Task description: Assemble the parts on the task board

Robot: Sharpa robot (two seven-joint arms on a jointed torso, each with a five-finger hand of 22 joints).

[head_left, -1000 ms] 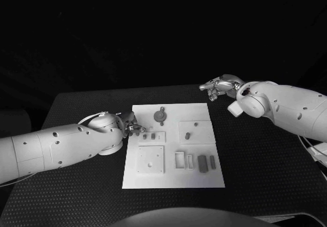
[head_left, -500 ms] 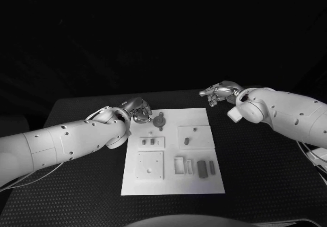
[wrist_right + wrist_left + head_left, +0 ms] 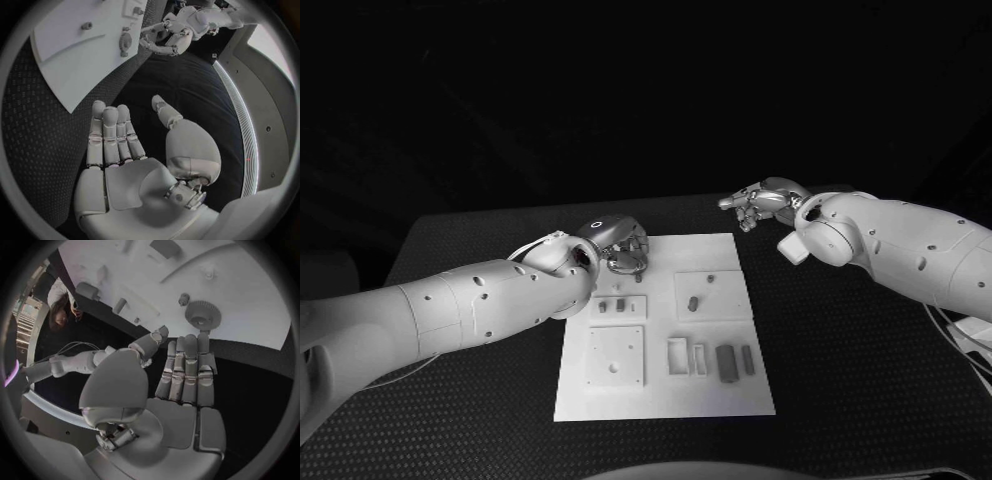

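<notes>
The left hand point(image 3: 620, 247) is held over the far left corner of the task board point(image 3: 668, 395), its fingers point(image 3: 186, 371) stretched out flat and close together with nothing between them, as the left wrist view makes plain. It is positioned just short of the toothed round part point(image 3: 202, 315), which stands on the board near that corner, probably so that this part can be reached next; in the head view the same part point(image 3: 630, 266) is half hidden under the hand, so the gap between fingertips and part is judged only from the wrist view. The right hand point(image 3: 759, 203) is kept off the board, above the black table point(image 3: 862, 330) past the far right corner, likely to leave the board free for the other arm. From the head view its grasp cannot be told; in the right wrist view its fingers point(image 3: 110, 135) are shown straight, spread from the thumb, holding nothing. The remaining parts are seen lying lower on the board: two slim bars point(image 3: 727, 361) beside a rectangular frame point(image 3: 678, 355), and a small peg point(image 3: 694, 276) on a raised square
</notes>
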